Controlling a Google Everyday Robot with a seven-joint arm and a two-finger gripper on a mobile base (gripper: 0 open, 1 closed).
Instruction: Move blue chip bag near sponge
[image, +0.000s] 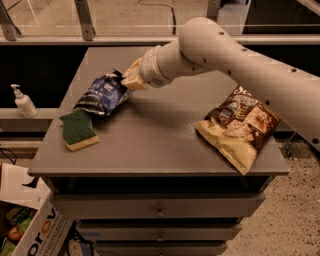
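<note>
The blue chip bag (102, 95) is dark navy with white lettering and lies on the grey table (150, 145) at the left. Its lower left corner touches or overlaps the sponge (77, 130), which has a dark green top over pale yellow foam. My gripper (126, 80) is at the bag's upper right corner, with the cream fingers shut on the bag's edge. The pale arm reaches in from the right.
A larger brown-and-cream Sea Salt bag (240, 125) lies at the table's right front. A white pump bottle (22, 101) stands on a ledge to the left. A cardboard box (30, 225) sits on the floor at lower left. Drawers are below the tabletop.
</note>
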